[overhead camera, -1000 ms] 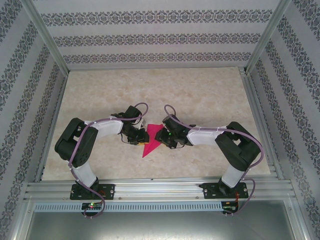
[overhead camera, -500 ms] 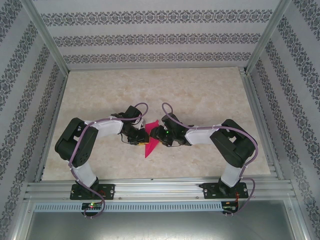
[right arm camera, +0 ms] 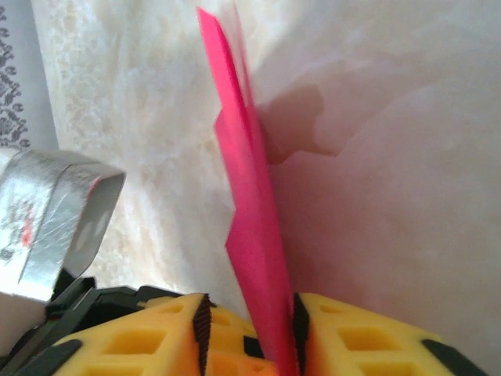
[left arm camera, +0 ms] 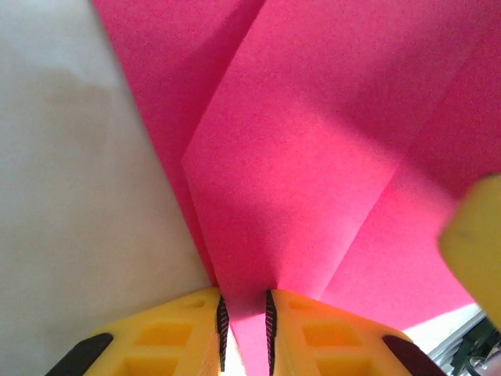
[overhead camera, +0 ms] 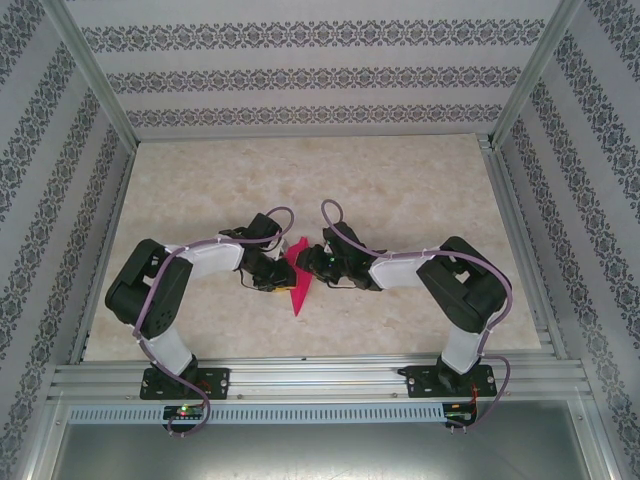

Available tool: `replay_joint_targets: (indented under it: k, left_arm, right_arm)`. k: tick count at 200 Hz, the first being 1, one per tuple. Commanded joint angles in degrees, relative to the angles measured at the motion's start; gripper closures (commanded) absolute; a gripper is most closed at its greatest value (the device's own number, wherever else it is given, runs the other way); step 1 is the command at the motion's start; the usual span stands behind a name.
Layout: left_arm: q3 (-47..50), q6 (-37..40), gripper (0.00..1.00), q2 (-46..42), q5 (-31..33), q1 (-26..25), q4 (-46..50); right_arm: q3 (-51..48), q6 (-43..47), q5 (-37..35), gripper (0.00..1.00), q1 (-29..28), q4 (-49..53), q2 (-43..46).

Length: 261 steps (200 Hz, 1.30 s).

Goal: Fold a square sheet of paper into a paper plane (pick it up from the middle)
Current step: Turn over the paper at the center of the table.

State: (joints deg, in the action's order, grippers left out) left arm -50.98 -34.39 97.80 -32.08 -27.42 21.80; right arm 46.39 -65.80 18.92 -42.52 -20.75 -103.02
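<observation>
Both closer now: left gripper (left arm camera: 244, 307), right gripper (right arm camera: 250, 312); paper plane (overhead camera: 298, 296) narrower, more upright

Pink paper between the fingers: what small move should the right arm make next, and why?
Probably close the right gripper fully on the paper. The left gripper is part open around one edge, while the paper stands on edge between the right fingers with a gap on one side, so the fold looks unpressed.
</observation>
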Motion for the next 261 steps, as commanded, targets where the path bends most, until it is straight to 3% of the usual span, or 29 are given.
replay_joint_targets:
  k: [1,30,65,99,116,142,160,178,213,261]
  left_arm:
    - [1.1,-1.0,0.76,-2.3,1.7,-0.6,-0.2]
    - [1.3,-1.1,0.76,-3.1,2.3,-0.6,-0.1]
    - [2.3,-1.5,0.76,-6.0,3.8,-0.5,0.3]
    - [4.9,-3.6,0.75,-14.9,11.7,-0.5,1.6]
    - [6.2,-4.8,0.73,-20.0,18.1,-0.5,3.4]
    - [7.8,-8.1,0.71,-27.6,28.5,0.4,7.3]
    - [9.6,-10.3,0.69,-32.4,33.4,1.5,8.3]
    - [11.2,-11.7,0.67,-36.4,37.3,2.3,9.4]
    - [12.1,-13.6,0.64,-42.9,43.2,3.0,13.2]
    - [13.3,-13.9,0.62,-48.5,44.3,3.5,15.2]
  right_arm:
    - [0.9,2.5,0.7,0.67,-0.3,-0.8,-2.6]
    - [2.8,4.7,2.7,0.69,-0.2,-0.2,-4.6]
    - [3.0,6.9,3.8,0.88,0.3,0.2,-3.2]
    - [5.4,14.2,2.1,0.93,1.9,12.9,3.4]
    - [10.6,22.4,-6.1,0.94,2.1,30.9,8.8]
    - [25.2,34.2,-30.8,0.93,0.1,64.8,9.8]
    - [33.6,35.3,-47.2,0.95,-2.6,81.4,5.7]
    - [39.6,33.8,-54.5,0.95,-4.5,91.5,-0.3]
    - [50.6,32.1,-55.3,0.93,-10.3,96.9,-14.0]
    - [63.1,30.5,-42.7,0.83,-14.8,92.4,-27.1]
